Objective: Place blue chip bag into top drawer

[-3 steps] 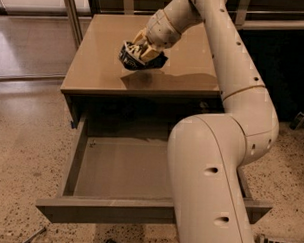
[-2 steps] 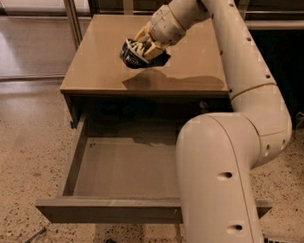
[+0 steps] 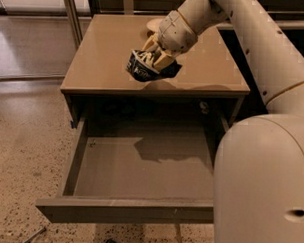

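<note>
1. Camera view shows your gripper [image 3: 155,57] above the table [image 3: 99,66], jaws clenched on the blue chip bag [image 3: 144,70].
2. Your bag hangs near the table's front edge; the open top drawer [image 3: 124,210] lies lower, toward the camera.
3. You likely need to carry it forward, then down.

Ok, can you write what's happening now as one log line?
gripper: shut on blue chip bag, above cabinet top | top drawer: open | bag not yet in drawer
</note>
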Controlling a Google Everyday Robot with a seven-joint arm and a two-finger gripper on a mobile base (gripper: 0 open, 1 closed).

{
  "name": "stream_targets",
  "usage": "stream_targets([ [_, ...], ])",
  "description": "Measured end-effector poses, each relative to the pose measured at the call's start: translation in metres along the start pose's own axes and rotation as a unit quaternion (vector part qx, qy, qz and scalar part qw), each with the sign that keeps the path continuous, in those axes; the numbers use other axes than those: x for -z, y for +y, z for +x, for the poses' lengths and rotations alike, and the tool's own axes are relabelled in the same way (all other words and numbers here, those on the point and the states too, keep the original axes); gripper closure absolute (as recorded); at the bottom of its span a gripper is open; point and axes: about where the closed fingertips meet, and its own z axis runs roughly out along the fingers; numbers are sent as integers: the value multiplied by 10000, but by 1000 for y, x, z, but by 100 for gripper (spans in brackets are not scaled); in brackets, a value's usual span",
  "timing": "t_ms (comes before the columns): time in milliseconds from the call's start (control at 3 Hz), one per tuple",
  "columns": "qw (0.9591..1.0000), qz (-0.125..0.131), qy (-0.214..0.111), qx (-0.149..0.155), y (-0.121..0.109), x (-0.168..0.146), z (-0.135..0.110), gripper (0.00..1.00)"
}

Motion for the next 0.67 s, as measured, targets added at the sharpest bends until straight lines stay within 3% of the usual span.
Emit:
stream_targets([
  [333,9981,-463,335,-207,28,-8,-3,100],
  [667,9946,-630,667,-483,38,-19,4,100],
])
